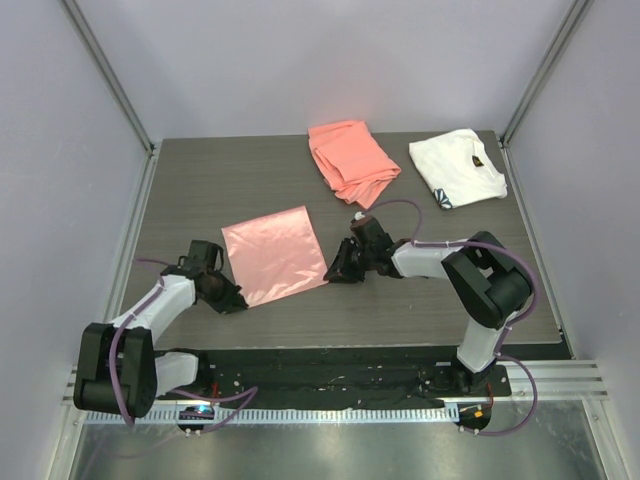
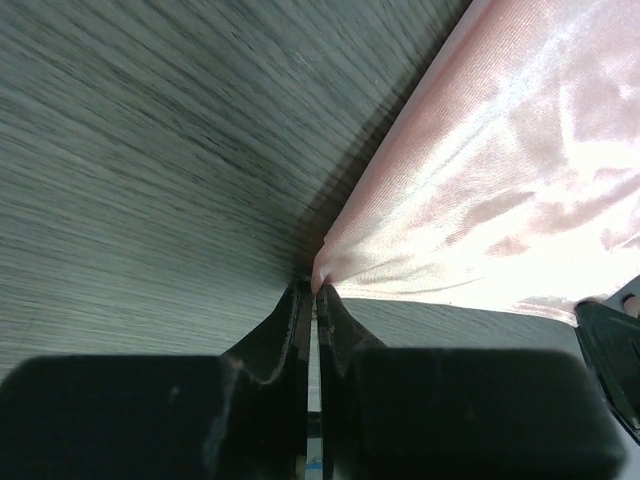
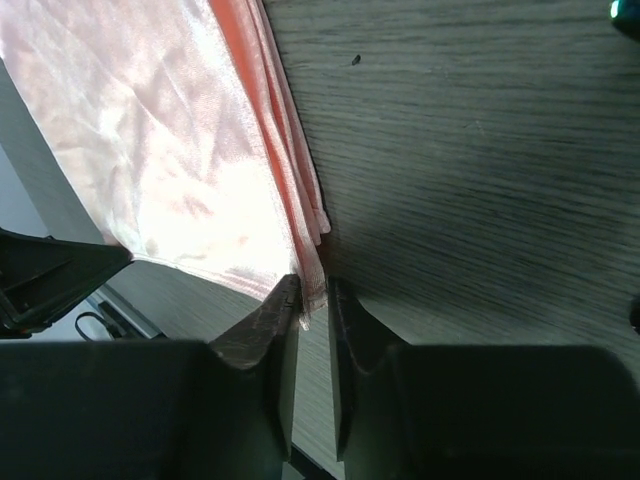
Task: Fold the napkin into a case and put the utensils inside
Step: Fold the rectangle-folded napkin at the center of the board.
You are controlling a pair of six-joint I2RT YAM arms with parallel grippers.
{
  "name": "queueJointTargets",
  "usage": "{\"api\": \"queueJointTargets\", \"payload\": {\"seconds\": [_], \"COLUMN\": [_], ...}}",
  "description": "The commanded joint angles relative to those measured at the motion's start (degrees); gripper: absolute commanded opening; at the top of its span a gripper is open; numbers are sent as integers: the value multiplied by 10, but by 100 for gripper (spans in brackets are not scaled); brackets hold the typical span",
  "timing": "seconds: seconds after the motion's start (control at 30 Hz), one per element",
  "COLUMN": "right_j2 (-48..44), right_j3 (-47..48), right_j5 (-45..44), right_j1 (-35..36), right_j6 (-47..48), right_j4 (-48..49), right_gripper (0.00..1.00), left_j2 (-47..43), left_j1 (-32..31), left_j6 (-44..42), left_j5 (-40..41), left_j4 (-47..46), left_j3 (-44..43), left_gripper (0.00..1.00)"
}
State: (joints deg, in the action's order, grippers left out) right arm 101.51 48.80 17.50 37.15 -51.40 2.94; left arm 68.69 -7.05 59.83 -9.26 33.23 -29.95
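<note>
The glossy pale-pink napkin (image 1: 275, 253) lies flat in the middle of the table, with layered edges along its right side in the right wrist view (image 3: 290, 160). My left gripper (image 1: 232, 297) is shut on the napkin's near-left corner (image 2: 317, 290), low on the table. My right gripper (image 1: 335, 272) is closing on the near-right corner (image 3: 315, 295), the cloth not yet pinched between its fingers. The napkin fills the upper right of the left wrist view (image 2: 520, 170). No utensils and no case are in view.
A thicker coral-orange cloth (image 1: 352, 160) lies crumpled at the back centre. A white cloth with a dark mark (image 1: 457, 167) lies at the back right. The grey wood table (image 1: 200, 190) is walled on three sides.
</note>
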Motion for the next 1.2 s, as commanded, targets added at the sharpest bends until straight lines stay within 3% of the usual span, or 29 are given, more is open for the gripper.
{"api": "queueJointTargets", "payload": {"seconds": [0.0,0.27,0.63,0.9,1.0,1.17], "right_j2": [13,-23,-66,-64,-44,52], "right_j3": [-4,24,52,102,147,320], "right_j5": [-31,-36,-17,-7,-8,-31], "right_j1": [6,6,6,5,-1,-23], "right_j6": [21,33,45,58,82,156], "right_j4": [-44,-83,-119,-137,-134,-136], "right_gripper": [18,1,1,1,1,1], "left_j2": [-17,-36,-78,-70,-52,15], "left_j1": [3,3,3,2,5,40], "left_j6": [-1,-8,-19,-27,-36,-45], "left_j5": [-4,0,6,5,14,25], "left_j4": [2,25,85,72,42,-26], "left_j3": [-13,-41,-112,-145,-166,-254], "left_gripper": [6,0,0,0,0,0]}}
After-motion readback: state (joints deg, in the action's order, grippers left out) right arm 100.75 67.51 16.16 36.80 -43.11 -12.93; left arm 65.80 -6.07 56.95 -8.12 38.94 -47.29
